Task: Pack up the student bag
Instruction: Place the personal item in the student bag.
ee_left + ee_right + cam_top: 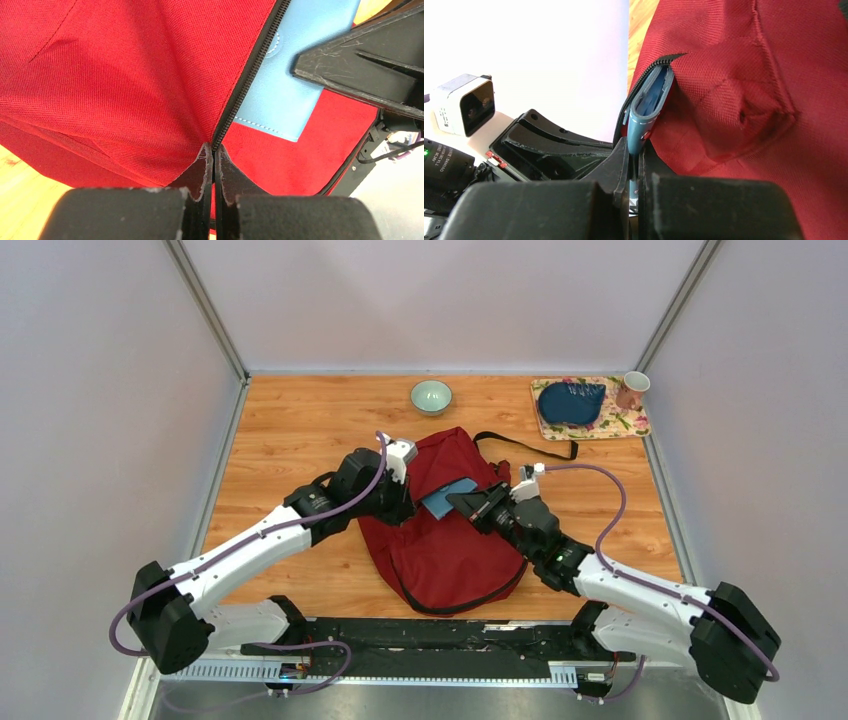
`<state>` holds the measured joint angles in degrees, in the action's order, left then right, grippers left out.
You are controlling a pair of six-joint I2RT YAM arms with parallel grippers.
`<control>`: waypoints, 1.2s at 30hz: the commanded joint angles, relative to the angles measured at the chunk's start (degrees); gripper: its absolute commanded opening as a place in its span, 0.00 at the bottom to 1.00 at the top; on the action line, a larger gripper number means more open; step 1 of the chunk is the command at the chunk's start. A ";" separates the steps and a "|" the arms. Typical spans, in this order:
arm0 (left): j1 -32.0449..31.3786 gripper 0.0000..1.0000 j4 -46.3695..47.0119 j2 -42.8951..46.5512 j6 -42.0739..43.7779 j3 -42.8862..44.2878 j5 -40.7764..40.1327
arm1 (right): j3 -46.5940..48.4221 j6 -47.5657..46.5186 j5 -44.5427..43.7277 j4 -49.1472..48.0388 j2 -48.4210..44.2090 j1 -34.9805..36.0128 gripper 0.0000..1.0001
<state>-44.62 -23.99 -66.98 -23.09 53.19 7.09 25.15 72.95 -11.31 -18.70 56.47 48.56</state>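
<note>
The wooden desk (pixel 290 440) fills the middle of the top view. The student bag (pixel 445 550) is the biggest thing on it. It is dark red and soft, and it lies flat in the middle of the frame. Its rounded end points to the bottom of the frame. A black strap (pixel 525 443) sticks out from its upper right side.

The left arm (pixel 250 545) reaches in from the lower left. The right arm (pixel 640 590) reaches in from the lower right. They meet over the upper part of the bag.

In the upper right corner of the desk lies a flower mat (pixel 625 425). A dark blue pouch (pixel 570 402) rests on the mat, and a cup (pixel 632 389) stands at its right end.

A blue book (pixel 448 498) pokes out of the bag's open zipper. One end is under the red cloth and the other end is out.

A small green bowl (pixel 431 396) sits near the top of the frame, just above the bag.

The left tool (pixel 213 150) is pressed together on the bag's black zipper edge and pinches the cloth there. The right tool (pixel 636 150) is pressed together on the outer end of the blue book and pinches it. The two tools are close to each other, with the book between them.
</note>
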 commanded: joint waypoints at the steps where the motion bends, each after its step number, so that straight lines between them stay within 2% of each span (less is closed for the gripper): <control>1: -0.20 0.00 -1.76 0.45 0.77 0.86 1.70 | 3.05 1.15 -0.38 -14.35 2.42 -0.13 0.00; 4: -0.20 0.00 -2.12 0.80 0.86 0.25 1.52 | 4.29 0.09 -3.00 -11.29 2.51 0.66 0.00; 8: -0.20 0.00 -1.50 2.81 0.77 -0.19 1.43 | 9.12 -3.95 -12.49 4.67 1.89 1.98 0.00; 9: -0.20 0.00 -1.41 3.08 0.77 -0.10 1.08 | 9.48 -5.00 -14.68 5.85 2.15 2.07 0.00; 11: -0.20 0.00 -1.32 3.78 0.85 0.51 0.56 | 11.14 -4.05 -15.75 12.58 3.81 2.16 0.00; 14: -0.20 0.00 -2.02 4.05 1.29 1.91 -0.94 | 13.44 -3.95 -17.25 17.54 5.58 4.08 0.00; 16: -0.29 0.00 -2.47 4.05 1.73 2.36 -1.99 | 11.95 -2.73 -18.22 16.95 6.02 6.28 0.00; 20: -0.29 0.00 -1.94 3.79 2.09 2.01 -2.00 | 9.75 -2.72 -14.27 8.27 7.86 6.64 0.00; 25: -0.20 0.00 -2.03 2.38 0.77 2.62 1.43 | 14.21 -2.02 -9.00 2.72 12.07 6.73 0.00; 30: -0.20 0.00 -2.20 2.64 0.59 4.38 0.13 | 18.88 4.11 -11.17 6.56 17.44 7.69 0.00; 36: -0.20 0.00 -1.42 3.87 0.94 4.91 -4.62 | 18.79 7.56 -14.09 3.57 22.54 7.78 0.00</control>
<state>-44.60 -26.76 -65.10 -22.15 54.85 4.49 41.25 76.58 -21.65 -10.39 77.21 56.05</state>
